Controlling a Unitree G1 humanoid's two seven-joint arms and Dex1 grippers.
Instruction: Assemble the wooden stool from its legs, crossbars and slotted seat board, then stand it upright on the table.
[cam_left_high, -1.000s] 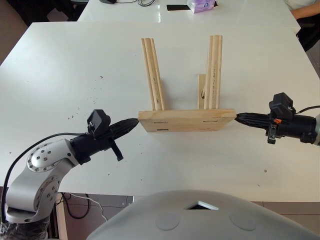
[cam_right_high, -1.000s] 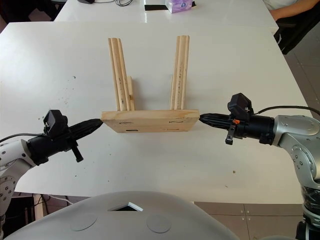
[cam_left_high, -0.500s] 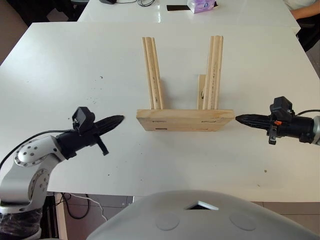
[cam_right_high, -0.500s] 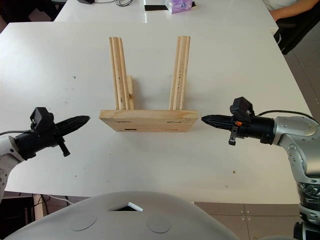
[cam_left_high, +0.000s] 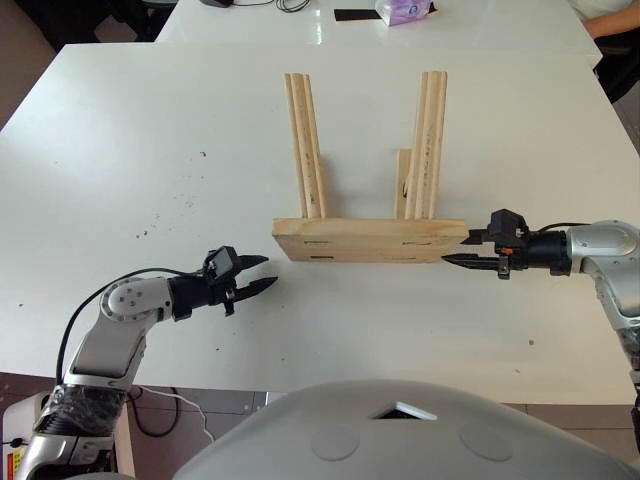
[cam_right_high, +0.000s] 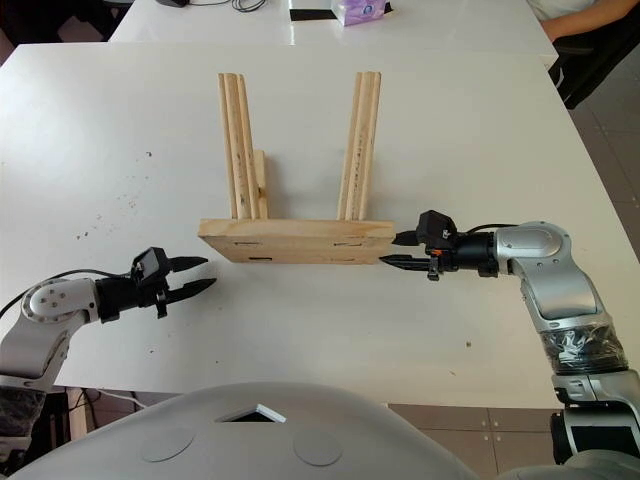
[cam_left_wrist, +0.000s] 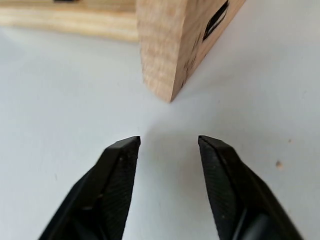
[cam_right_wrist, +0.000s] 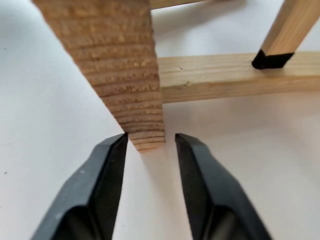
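The wooden stool lies on its side on the white table (cam_left_high: 150, 130). Its slotted seat board (cam_left_high: 370, 240) stands on edge nearest me, and the legs (cam_left_high: 305, 140) run away from me with a short crossbar (cam_left_high: 402, 185) between them. My left gripper (cam_left_high: 268, 271) is open, low over the table, a short gap off the board's left end (cam_left_wrist: 175, 45). My right gripper (cam_left_high: 456, 247) is open at the board's right end, and the end grain (cam_right_wrist: 120, 65) reaches in between its fingertips (cam_right_wrist: 112, 150). A leg (cam_right_wrist: 235, 75) lies behind it.
Dark specks (cam_left_high: 165, 215) dot the table to the left of the stool. A second white table behind carries a tissue box (cam_left_high: 405, 10) and a flat dark item (cam_left_high: 355, 14). The table's front edge (cam_left_high: 330, 385) runs close below both arms.
A second ago both grippers were shut, with their tips against the board's ends. Both pulled away, then opened. The right one has returned to the right end, and the left one sits lower, near the left end.
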